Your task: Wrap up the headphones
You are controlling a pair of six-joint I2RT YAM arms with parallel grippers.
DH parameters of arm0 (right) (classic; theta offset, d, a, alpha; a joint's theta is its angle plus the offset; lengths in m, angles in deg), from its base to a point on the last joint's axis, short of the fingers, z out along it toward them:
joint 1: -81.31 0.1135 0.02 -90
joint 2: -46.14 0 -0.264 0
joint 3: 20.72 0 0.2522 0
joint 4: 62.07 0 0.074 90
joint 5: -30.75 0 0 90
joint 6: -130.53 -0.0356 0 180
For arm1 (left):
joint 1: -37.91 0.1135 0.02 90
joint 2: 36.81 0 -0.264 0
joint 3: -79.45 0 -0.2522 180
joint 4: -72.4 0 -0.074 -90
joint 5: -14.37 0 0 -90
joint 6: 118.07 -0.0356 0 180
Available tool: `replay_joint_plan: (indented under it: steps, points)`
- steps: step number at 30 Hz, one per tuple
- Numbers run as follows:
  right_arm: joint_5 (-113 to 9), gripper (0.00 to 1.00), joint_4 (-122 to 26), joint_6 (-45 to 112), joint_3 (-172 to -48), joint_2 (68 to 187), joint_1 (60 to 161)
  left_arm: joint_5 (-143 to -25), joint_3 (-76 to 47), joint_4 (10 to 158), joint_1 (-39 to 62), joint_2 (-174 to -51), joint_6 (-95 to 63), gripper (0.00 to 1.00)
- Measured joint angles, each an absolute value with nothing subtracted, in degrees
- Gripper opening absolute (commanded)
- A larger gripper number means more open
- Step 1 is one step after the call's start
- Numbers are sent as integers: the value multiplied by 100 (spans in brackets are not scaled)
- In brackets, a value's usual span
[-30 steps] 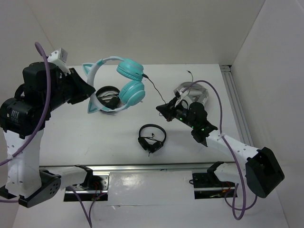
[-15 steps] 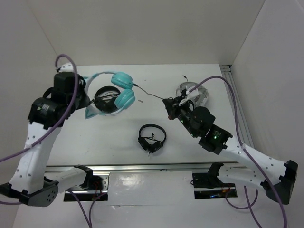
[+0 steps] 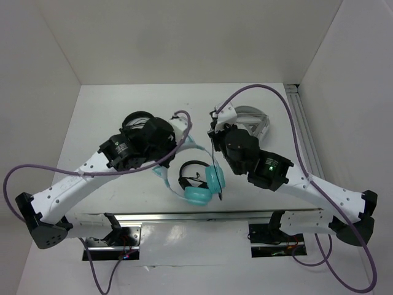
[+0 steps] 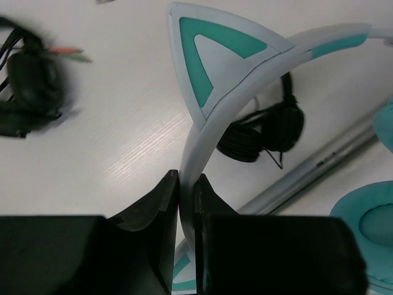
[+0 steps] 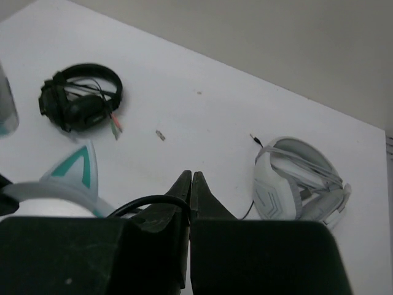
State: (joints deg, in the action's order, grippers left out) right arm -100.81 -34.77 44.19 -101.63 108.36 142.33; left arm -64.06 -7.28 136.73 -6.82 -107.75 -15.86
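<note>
- Teal headphones are hanging near the front of the tabletop, and in the top view their earcups are overlapping the small black headphones.
- I am clamping the jaws of the left gripper tight on the pale headband, just below a cat ear.
- I am pressing the jaws of the right gripper fully together, and they are pinching the thin black cable.
- White-grey headphones are lying on the tabletop beyond the right gripper.
</note>
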Motion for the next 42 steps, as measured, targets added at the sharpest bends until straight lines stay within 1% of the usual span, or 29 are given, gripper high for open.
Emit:
replay_joint_plan:
  steps: [2,5,11,14,20,25,26,27,29,31,34,35,38,42]
  points:
    - [-10122,0,-3313,4474,-10163,10945,14307,-6463,-728,13596,-1174,-10770,-1746,0]
    - [-10199,0,-3138,4520,-10163,11124,14414,-6620,-728,13557,-1598,-10716,-1927,0]
    - [-10256,0,-2998,4574,-10052,11221,14449,-6747,-728,13537,-1727,-10167,-2198,0]
    - [-10076,0,-3018,4581,-9958,11129,14344,-6810,-728,13533,-1731,-9874,-2235,0]
    - [-9187,0,-3077,4598,-9901,10987,13883,-7005,-732,13292,-1705,-9616,-2255,0]
    - [-7834,0,-3331,4596,-9606,10910,13516,-7040,-743,13133,-1685,-9352,-2181,0]
    - [-7401,8,-3488,4596,-9512,10891,13444,-7044,-743,13118,-1677,-9295,-2137,0]
    - [-7242,16,-3551,4594,-9438,10884,13389,-7044,-741,13109,-1672,-9253,-2095,0]
    - [-6697,36,-3930,4561,-9232,10869,13299,-7070,-741,13087,-1672,-9175,-1975,0]
    - [-6232,51,-4336,4478,-9007,10902,13148,-7245,-737,12982,-1709,-9083,-1861,0]
    - [-5594,52,-5084,4325,-8738,11133,12899,-7337,-706,12772,-1782,-8926,-1684,0]
    - [-5390,54,-5302,4255,-8734,11304,12842,-7322,-676,12731,-1784,-8882,-1601,0]
    - [-4951,55,-5951,4041,-8762,11870,12692,-7191,-608,12591,-1779,-8803,-1407,0]
    - [-4501,55,-6756,3656,-8745,12515,12462,-6952,-529,12464,-1779,-8770,-1088,0]
